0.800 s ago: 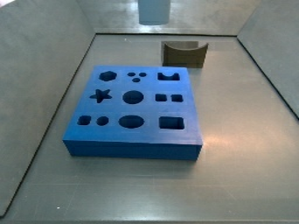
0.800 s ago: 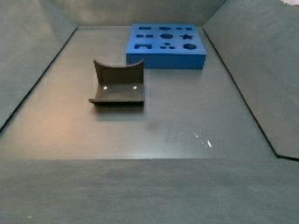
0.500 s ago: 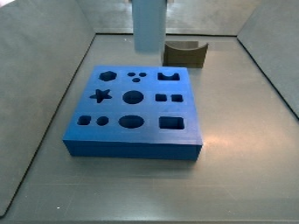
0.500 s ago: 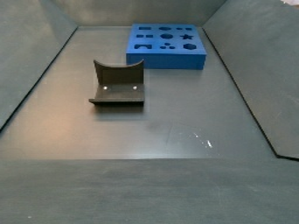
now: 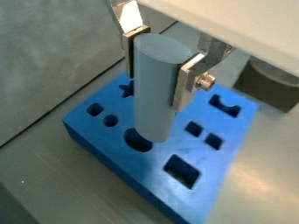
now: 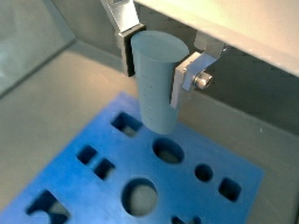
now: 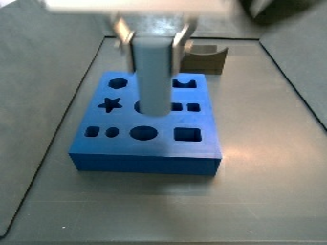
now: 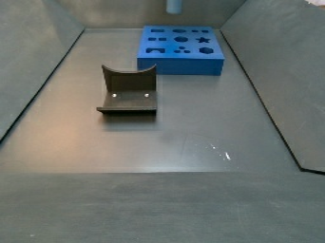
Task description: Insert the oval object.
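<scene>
The oval object point(image 5: 156, 92) is a smooth pale grey-blue peg, held upright between my gripper's point(image 5: 159, 63) silver fingers. It also shows in the wrist view point(image 6: 156, 83) with the gripper point(image 6: 158, 61) shut on its upper part. In a side view the peg point(image 7: 153, 75) hangs from the gripper point(image 7: 153, 40) over the middle of the blue board point(image 7: 147, 161). Its lower end hides one of the middle holes, and I cannot tell whether it touches the board. The board also shows in both wrist views point(image 5: 140, 162) point(image 6: 111, 188) and far back in a side view point(image 8: 181, 65), where the peg tip point(image 8: 174, 8) is at the frame's edge.
A brown arch-shaped block point(image 7: 208, 60) stands behind the board and shows on the floor in a side view point(image 8: 127, 91). Grey walls close in the floor on several sides.
The gripper has come down and forward with the peg, from the back edge of the side view to over the middle of the blue board.
</scene>
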Available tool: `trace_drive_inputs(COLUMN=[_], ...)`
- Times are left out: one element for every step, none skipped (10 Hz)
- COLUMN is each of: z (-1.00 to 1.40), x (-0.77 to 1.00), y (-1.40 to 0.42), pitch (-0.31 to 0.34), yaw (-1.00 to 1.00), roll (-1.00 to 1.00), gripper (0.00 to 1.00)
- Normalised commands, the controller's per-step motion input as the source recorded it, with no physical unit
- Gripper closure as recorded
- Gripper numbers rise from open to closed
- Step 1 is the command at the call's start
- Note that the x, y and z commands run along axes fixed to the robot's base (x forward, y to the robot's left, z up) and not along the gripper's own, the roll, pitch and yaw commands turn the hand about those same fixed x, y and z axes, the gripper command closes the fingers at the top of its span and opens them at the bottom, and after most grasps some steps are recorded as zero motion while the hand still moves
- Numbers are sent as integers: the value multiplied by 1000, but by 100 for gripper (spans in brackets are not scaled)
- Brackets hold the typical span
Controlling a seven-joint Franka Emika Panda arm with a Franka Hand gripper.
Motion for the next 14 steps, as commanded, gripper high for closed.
trace_drive_inputs(z=[-671,-614,-531,-560,-571,-580,-606,-717,-783,-800,-843,-737,-711,-669], x=[-177,-174,-134,-71,0,0,209,466,291,86,0,-69,-63,0], y=[57,40,34,6,0,0,0,0,0,0,-11,-40,0,-37], pitch=[0,0,0,0,0,0,0,13,0,-71,-183,-250,-260,-281], yaw=[0,0,0,0,0,0,0,-3,-46,-51,-66,-40,0,0], roll=[144,91,14,13,0,29,0,0,27,57,111,107,106,74], gripper=[100,100,100,100,100,100,100,100,100,100,100,100,100,100])
